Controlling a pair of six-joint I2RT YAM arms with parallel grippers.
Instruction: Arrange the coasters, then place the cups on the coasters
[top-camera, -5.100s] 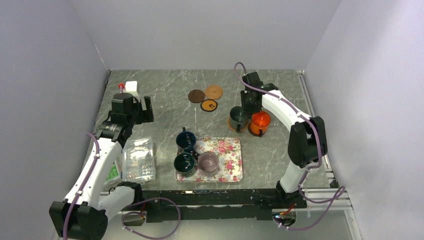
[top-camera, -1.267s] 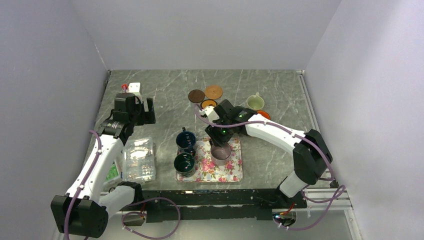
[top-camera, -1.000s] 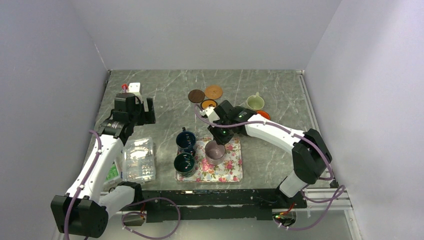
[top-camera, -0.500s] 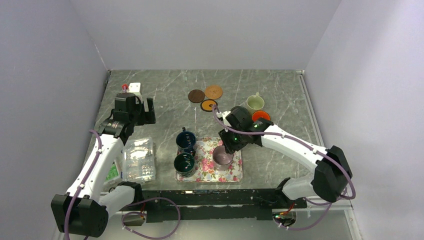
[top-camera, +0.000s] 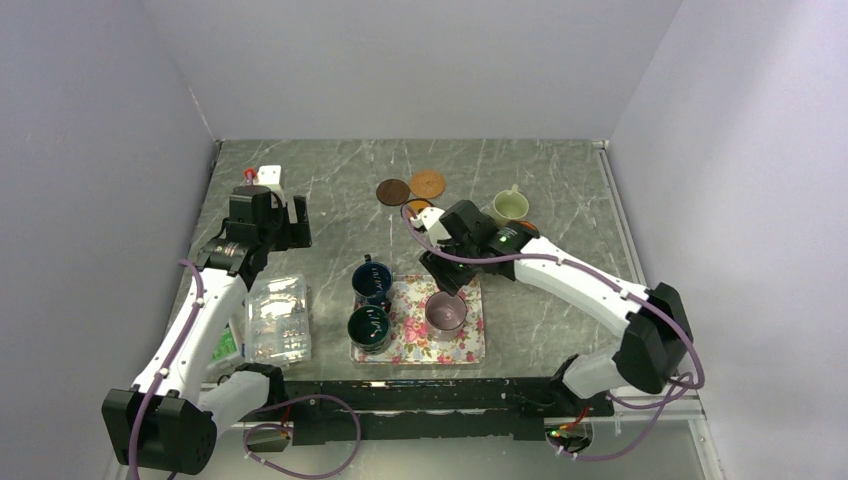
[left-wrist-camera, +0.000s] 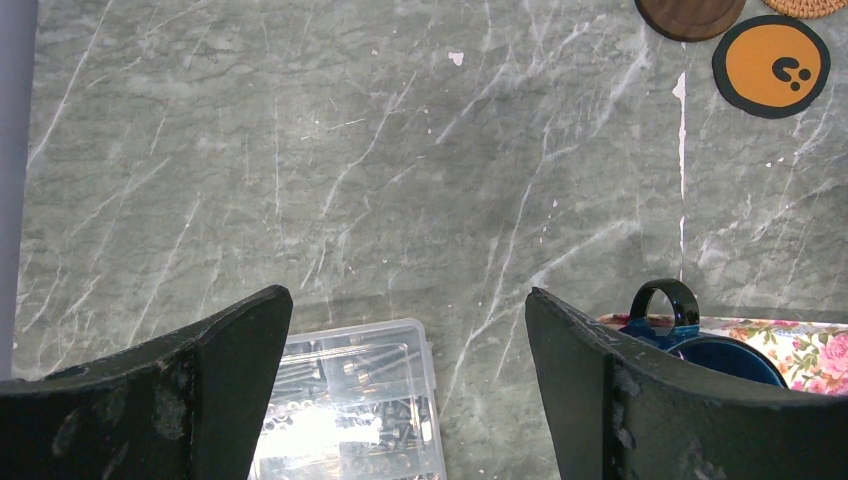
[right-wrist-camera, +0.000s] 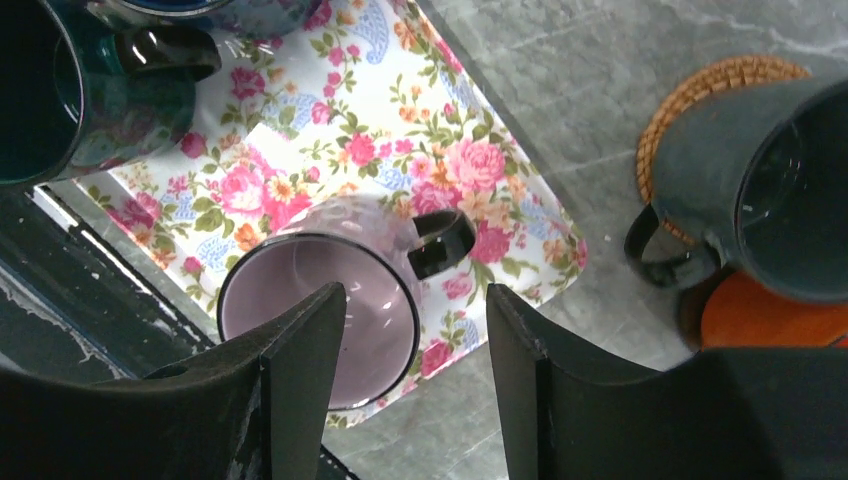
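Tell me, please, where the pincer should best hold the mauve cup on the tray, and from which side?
Probably the rim wall of the mauve cup, from above, straddling it on the handle's side. It stands upright, mouth open upward, on the tray, and the rim is thin and free there.

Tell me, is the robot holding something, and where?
Nothing is held. The left gripper is open over the table; the right gripper is open above the mauve cup, by its handle.
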